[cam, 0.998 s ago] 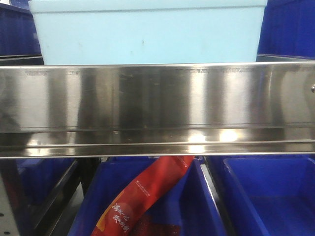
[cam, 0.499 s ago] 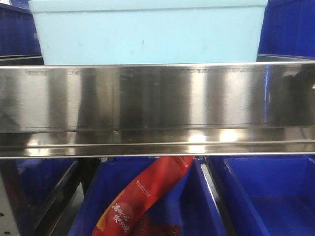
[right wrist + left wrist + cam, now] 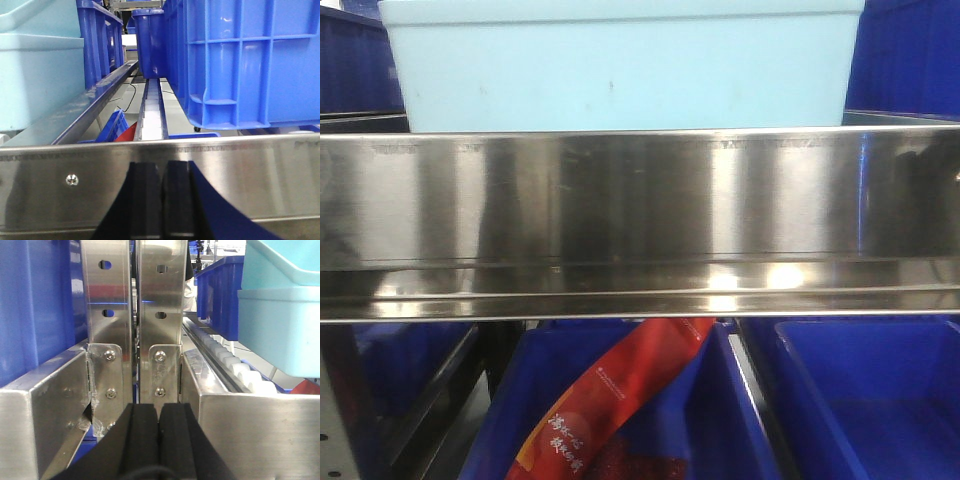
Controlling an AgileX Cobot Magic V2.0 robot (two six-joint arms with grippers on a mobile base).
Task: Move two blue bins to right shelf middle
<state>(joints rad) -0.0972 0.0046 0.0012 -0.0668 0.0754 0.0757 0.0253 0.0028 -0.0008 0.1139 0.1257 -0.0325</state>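
Observation:
A pale blue bin [image 3: 620, 70] rests on the steel rack level right behind its broad shiny front rail [image 3: 640, 210]. The left wrist view catches that bin [image 3: 285, 315] at the right, over the roller track [image 3: 235, 365]. In the right wrist view the bin [image 3: 37, 65] fills the left side. My left gripper [image 3: 159, 412] is shut and empty, low in front of the perforated uprights [image 3: 132, 310]. Against the front rail [image 3: 160, 185] my right gripper [image 3: 162, 170] is shut with nothing held. Two pale bins show, one stacked on the other.
Dark royal-blue bins [image 3: 630, 410] sit on the level below, one holding a red packet [image 3: 610, 400]. More dark blue bins [image 3: 245, 60] stand on the rack to the right of the pale bin, another [image 3: 35, 310] to its left.

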